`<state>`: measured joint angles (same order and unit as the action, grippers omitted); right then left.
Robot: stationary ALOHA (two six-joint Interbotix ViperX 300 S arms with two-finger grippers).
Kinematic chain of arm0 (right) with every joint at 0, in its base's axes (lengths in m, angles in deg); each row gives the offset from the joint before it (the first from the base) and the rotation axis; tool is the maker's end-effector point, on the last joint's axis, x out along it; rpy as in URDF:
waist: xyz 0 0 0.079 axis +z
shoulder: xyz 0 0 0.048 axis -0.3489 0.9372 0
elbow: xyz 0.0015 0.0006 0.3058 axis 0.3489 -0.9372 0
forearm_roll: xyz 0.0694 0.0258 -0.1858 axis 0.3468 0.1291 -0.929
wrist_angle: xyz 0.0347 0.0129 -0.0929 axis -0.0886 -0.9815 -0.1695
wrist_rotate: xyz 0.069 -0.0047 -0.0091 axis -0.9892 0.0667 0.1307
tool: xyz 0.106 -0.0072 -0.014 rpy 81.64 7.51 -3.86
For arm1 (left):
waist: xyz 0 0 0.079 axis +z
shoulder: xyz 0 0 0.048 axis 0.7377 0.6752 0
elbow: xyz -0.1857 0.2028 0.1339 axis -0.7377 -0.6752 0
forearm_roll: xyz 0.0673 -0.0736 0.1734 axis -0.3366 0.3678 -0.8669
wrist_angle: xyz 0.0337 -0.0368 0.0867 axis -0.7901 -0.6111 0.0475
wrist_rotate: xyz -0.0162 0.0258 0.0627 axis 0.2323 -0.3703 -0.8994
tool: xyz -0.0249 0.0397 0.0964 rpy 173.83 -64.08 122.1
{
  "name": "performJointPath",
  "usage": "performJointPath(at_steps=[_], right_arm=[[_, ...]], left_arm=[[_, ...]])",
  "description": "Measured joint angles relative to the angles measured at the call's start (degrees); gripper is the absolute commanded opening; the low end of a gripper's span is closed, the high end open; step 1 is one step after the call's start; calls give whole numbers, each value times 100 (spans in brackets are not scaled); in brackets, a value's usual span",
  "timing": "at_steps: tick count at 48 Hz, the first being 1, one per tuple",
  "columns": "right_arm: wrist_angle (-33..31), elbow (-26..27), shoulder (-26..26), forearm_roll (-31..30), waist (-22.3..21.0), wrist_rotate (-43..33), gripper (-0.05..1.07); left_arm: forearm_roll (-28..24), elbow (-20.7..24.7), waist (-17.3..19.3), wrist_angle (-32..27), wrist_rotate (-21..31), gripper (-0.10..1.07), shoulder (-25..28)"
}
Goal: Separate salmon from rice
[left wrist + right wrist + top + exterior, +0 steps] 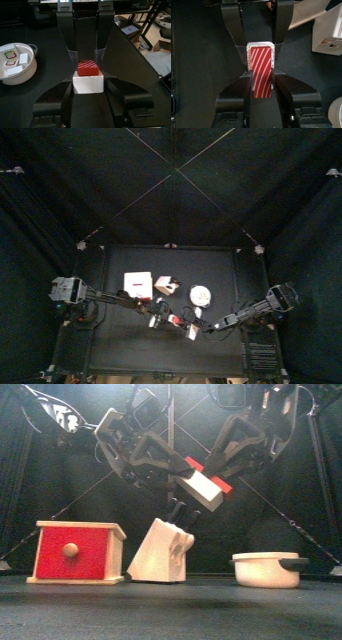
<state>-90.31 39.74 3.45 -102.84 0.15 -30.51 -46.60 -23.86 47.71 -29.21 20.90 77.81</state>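
Note:
The toy sushi hangs in the air above the table, held between both grippers. My left gripper (88,89) is shut on the white rice block (87,84). The red, white-striped salmon (261,67) lies against the rice, with my right gripper (261,82) shut on its sides. In the front view the rice (202,488) shows with the salmon (197,465) along its upper edge. There the left gripper (171,472) comes in from the left and the right gripper (223,468) from the right. Salmon and rice look to be touching.
On the table below stand a red-fronted wooden drawer box (80,551), a pale knife block (163,549) and a white pot (267,570). The left wrist view shows small items inside the pot (20,70). Black curtains close in the table (127,333).

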Motion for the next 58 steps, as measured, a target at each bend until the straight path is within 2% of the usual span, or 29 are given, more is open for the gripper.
performJointPath(at_steps=[17,58], right_arm=[[0,0,0,79,-18,35,45],[9,-9,9,220,-18,62,44]], left_arm=[[0,-62,9,0,0,58,-18],[9,-492,132,0,0,57,-466]])
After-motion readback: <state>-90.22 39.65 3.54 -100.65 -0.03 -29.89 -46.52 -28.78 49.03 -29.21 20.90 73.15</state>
